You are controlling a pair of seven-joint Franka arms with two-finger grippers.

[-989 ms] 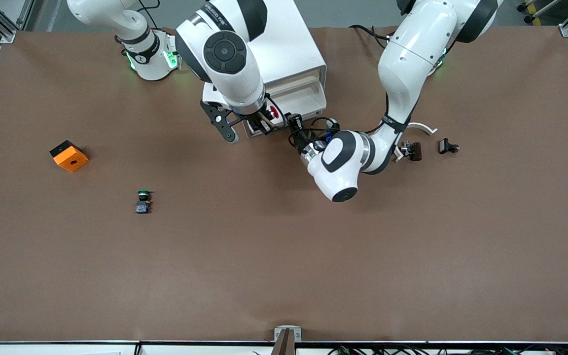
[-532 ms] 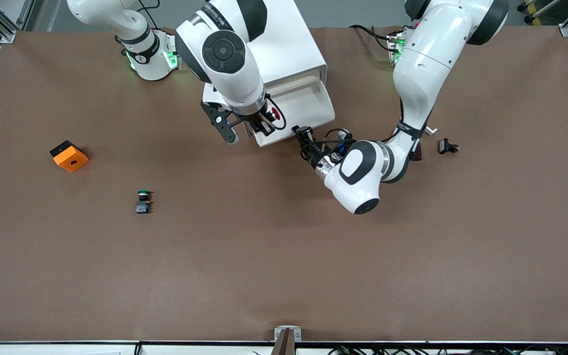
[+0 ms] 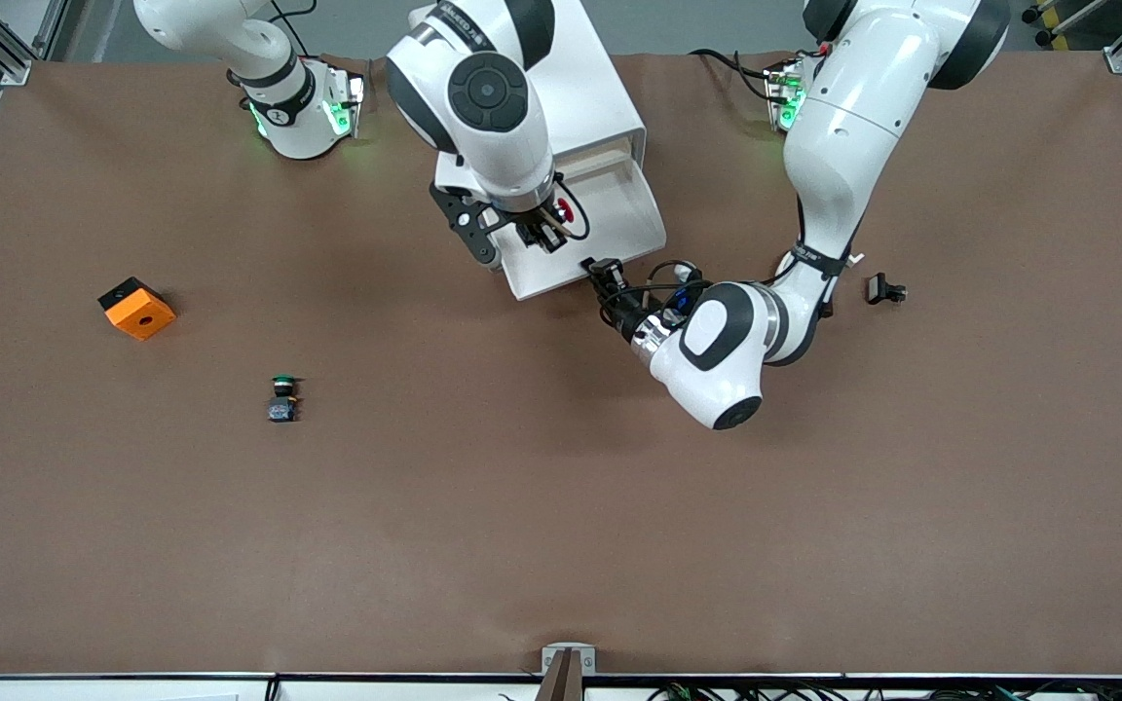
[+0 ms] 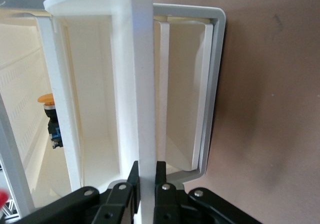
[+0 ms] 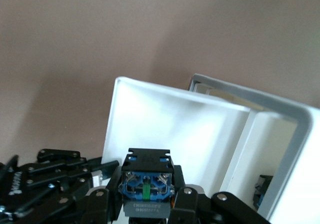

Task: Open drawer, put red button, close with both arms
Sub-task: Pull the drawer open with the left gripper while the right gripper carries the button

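Note:
The white drawer stands pulled out of the white cabinet. My left gripper is shut on the drawer's handle, a thin white fin between its jaws, as the left wrist view shows. My right gripper is shut on the red button and holds it over the open drawer, at the right arm's end of it. In the right wrist view the button's blue-grey base faces the camera between the jaws, with the drawer's inside below. The button also shows in the left wrist view.
A green-capped button and an orange block lie toward the right arm's end of the table. A small black part lies toward the left arm's end, beside the left arm's elbow.
The left gripper has pulled the drawer farther out of the cabinet, toward the front camera. The right gripper has carried the red button sideways to over the open drawer.

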